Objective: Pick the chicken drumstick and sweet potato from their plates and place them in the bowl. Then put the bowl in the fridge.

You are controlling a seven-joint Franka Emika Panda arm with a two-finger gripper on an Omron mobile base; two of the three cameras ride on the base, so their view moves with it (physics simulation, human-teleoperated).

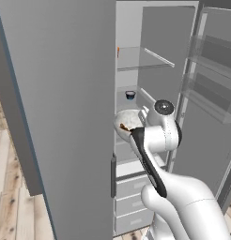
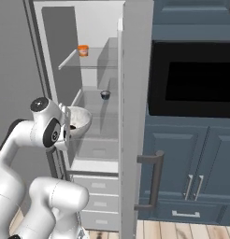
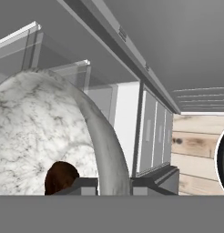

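My gripper (image 3: 114,186) is shut on the rim of the white, grey-mottled bowl (image 3: 36,132), one finger inside the wall and one outside. I hold the bowl (image 1: 126,123) at the open fridge (image 1: 150,79), level with a middle shelf, and its far part reaches into the compartment. The gripper (image 2: 69,125) grips the bowl (image 2: 81,117) on the side nearest me. A brown piece of food (image 3: 60,176) lies at the bottom of the bowl; I cannot tell whether it is the chicken drumstick or the sweet potato. The plates are out of view.
The fridge door (image 1: 56,117) stands open on the right, and the other door is closed on the left. A small dark cup (image 1: 130,95) sits deeper on the shelf and an orange tub (image 2: 82,50) on the shelf above. Drawers (image 2: 96,205) lie below. Dark blue cabinets (image 2: 191,163) flank the fridge.
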